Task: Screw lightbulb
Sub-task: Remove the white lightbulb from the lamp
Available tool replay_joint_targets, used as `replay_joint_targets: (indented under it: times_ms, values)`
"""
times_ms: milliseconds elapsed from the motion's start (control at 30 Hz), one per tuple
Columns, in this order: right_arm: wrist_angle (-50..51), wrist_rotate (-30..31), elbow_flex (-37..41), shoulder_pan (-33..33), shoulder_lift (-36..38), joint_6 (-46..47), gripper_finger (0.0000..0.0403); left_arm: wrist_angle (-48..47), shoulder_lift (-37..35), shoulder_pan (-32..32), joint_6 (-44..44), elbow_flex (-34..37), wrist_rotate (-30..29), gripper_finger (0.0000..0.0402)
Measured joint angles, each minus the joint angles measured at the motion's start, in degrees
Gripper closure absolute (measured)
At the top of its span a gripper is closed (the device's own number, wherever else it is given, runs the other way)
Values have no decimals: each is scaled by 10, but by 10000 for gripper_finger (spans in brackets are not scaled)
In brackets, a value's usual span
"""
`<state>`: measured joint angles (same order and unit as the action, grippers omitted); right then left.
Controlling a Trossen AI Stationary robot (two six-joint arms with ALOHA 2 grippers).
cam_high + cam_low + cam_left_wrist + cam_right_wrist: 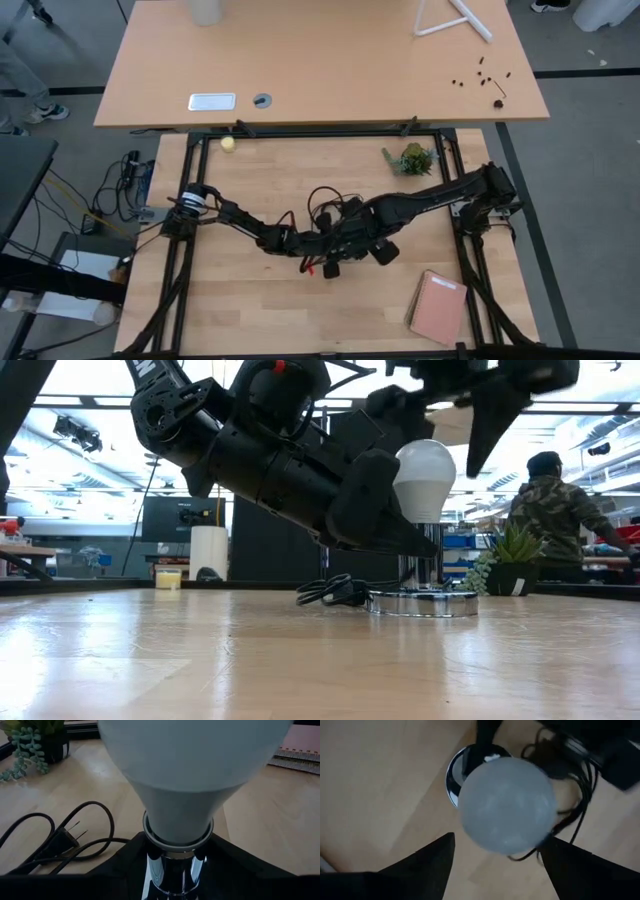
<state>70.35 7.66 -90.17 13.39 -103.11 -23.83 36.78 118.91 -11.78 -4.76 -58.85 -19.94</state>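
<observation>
The white lightbulb (425,475) stands upright, its base in a chrome socket stem (172,870) that rises from a round silver disc (420,603) lying on the table. My left gripper (175,885) reaches in low and is shut on that stem just under the bulb. My right gripper (497,840) hangs open above the bulb (507,805), pointing down. Its two fingers stand on either side of the bulb's dome, apart from it. In the high view both arms cover the bulb. My left gripper pinches the chrome socket stem (172,870) between its two fingers, just below the collar where the bulb's base enters. It comes in slanting down, nearly level, and its fingers lie across the upright stem. The disc foot stays flat on the table.
The black cord with its plug (65,837) lies coiled beside the disc. A small potted plant (410,158) stands at the back right, a pink notebook (437,307) lies at the front right, and a yellowish candle in a jar rests at the far left. A person (550,510) stands beyond the table.
</observation>
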Motion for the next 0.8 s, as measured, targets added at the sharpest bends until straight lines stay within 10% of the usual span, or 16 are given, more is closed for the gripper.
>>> replay_joint_targets:
  times_ms: [800]
  values:
    - [-11, -91, -11, -10, 3, 753, 110, 13, 0, 0, -50, 0, -5, 218]
